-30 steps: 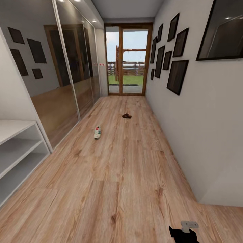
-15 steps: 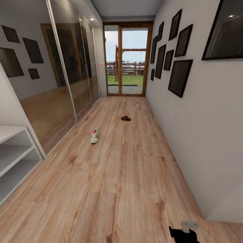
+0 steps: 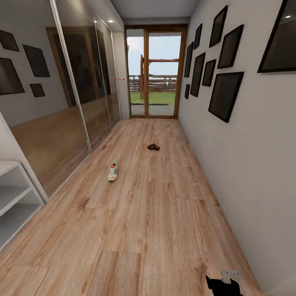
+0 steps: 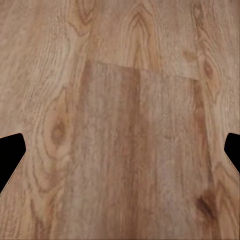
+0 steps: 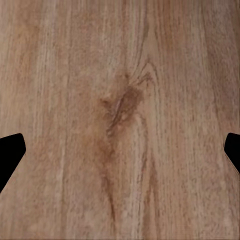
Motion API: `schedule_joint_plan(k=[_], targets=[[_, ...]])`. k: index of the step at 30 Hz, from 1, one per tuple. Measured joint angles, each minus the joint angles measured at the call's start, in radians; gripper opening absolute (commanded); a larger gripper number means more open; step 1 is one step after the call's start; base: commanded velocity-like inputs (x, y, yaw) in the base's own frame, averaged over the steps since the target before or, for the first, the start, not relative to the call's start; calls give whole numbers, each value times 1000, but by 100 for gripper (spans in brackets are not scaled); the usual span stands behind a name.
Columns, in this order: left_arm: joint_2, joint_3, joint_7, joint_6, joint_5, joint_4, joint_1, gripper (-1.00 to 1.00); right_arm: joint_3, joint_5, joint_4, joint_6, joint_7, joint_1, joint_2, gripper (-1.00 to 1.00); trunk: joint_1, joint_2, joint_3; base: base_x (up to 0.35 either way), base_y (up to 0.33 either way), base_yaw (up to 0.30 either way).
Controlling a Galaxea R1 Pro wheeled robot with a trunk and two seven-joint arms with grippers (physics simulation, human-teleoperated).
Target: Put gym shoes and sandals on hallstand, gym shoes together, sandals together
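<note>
White rack (image 3: 16, 201) shelves bare; L gripper (image 4: 120, 150) & R gripper (image 5: 120, 150) spread wide

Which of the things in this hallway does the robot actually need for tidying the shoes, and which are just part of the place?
For the job:
- gym shoe
- sandal
- white shelf unit, possibly the rack
- wood floor

Just there:
- framed pictures
- mirrored wardrobe doors
- glass door

Corridor floor (image 5: 120, 60): light brown wood-grain planking with a dark knot (image 5: 120, 106) at centre. Right gripper (image 5: 120, 150): two black fingertips (image 5: 9, 155) spread wide apart, nothing between them.
</note>
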Motion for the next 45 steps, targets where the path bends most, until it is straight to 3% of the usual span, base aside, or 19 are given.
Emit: schedule_joint_plan(k=[45], targets=[[0, 0, 0, 0, 0, -1, 0, 100, 0, 0, 0, 0, 0, 0, 0, 100, 0, 0, 0, 337, 0, 0]])
